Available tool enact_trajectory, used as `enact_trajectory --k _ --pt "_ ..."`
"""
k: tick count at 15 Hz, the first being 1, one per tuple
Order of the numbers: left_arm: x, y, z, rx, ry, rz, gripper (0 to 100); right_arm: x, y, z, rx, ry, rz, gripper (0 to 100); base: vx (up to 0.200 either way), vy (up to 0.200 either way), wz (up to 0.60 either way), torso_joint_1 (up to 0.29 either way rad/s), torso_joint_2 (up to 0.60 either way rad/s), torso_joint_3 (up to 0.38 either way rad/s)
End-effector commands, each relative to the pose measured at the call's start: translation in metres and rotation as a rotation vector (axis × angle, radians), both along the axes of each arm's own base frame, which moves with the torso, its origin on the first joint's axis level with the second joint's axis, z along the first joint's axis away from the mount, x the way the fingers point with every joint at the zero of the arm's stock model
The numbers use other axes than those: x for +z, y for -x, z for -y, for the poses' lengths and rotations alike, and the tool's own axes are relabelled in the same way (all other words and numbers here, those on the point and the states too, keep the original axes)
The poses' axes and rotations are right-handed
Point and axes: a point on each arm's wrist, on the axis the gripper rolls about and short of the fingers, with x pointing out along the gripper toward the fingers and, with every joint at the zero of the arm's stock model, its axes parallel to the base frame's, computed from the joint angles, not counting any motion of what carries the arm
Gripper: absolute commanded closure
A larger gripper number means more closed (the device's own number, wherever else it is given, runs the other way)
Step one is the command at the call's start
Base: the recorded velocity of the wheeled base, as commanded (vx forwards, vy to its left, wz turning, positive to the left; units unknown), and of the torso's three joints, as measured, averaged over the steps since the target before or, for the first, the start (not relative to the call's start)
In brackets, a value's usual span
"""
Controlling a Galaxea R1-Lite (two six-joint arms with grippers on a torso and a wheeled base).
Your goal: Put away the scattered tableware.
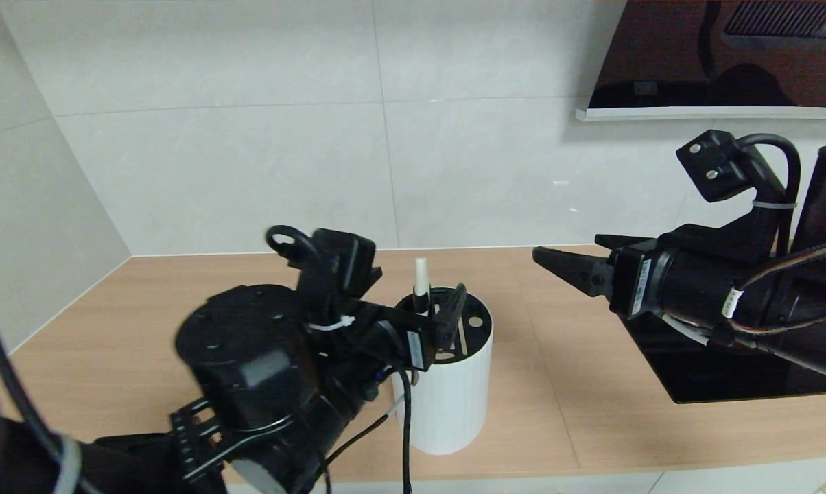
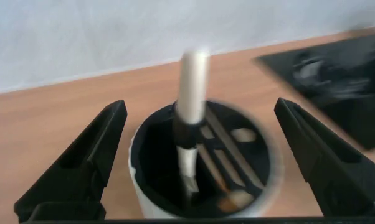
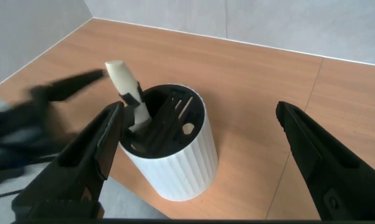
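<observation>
Snag risk on pulling away
White-handled utensil (image 1: 421,274) stands in the white ribbed cylindrical holder (image 1: 451,384), between the left end effector's (image 2: 200,109) spread jaws; a skewed withdrawal could catch the handle, tipping the holder.

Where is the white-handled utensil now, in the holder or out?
In. The white-handled utensil stands handle-up in a slot of the holder; the left gripper is open, not gripping it.

Worktop (image 1: 564,384): pale wood-grain, matt, smooth. Holder (image 1: 454,405): white, finely ribbed wall, matt, plastic-looking. Handle (image 1: 421,269) standing in it: cream, smooth. Hob (image 1: 715,381): black glass, glossy. Wall tiles (image 1: 248,158): pale grey, smooth. Left fingers (image 2: 81,168), right fingers (image 3: 324,162): matt black plastic.
</observation>
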Motion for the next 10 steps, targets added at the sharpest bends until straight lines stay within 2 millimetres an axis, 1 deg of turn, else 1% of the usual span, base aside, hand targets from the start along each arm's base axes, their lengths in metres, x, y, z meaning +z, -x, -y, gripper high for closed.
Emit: enact_trajectory --k 1,2,3,4,5,6,7,8,10 --pt "0.051 0.037 -0.043 -0.077 0.129 0.115 0 0.015 0.009 0.015 -0.032 -0.034 0.048 0 0.0 0.0 0.0 0.0 0.0 0.0" --pt "0.052 0.037 -0.044 -0.077 0.131 0.118 0 0.016 0.009 0.016 -0.031 -0.035 0.052 0 0.0 0.0 0.0 0.0 0.0 0.0" --pt "0.067 0.052 -0.08 -0.034 0.163 0.168 0 0.029 0.024 0.037 -0.07 -0.075 0.102 0 0.0 0.0 0.0 0.0 0.0 0.0" --pt "0.07 0.06 -0.1 -0.003 0.165 0.187 0 0.025 0.032 0.05 -0.101 -0.075 0.105 0 0.0 0.0 0.0 0.0 0.0 0.0" --pt "0.071 0.072 -0.118 0.012 0.164 0.198 0 0.021 0.039 0.063 -0.139 -0.072 0.109 0 0.0 0.0 0.0 0.0 0.0 0.0" --pt "0.072 0.086 -0.135 0.039 0.165 0.207 0 0.018 0.051 0.076 -0.171 -0.079 0.123 0 0.0 0.0 0.0 0.0 0.0 0.0" --pt "0.072 0.09 -0.138 0.045 0.164 0.208 0 0.017 0.053 0.079 -0.179 -0.08 0.124 0 0.0 0.0 0.0 0.0 0.0 0.0" --pt "0.073 0.114 -0.163 0.1 0.163 0.217 0 0.012 0.075 0.098 -0.223 -0.093 0.154 0 0.0 0.0 0.0 0.0 0.0 0.0" --pt "0.068 0.155 -0.193 0.169 0.147 0.217 0 -0.001 0.101 0.125 -0.345 -0.102 0.192 0 0.0 0.0 0.0 0.0 0.0 0.0"
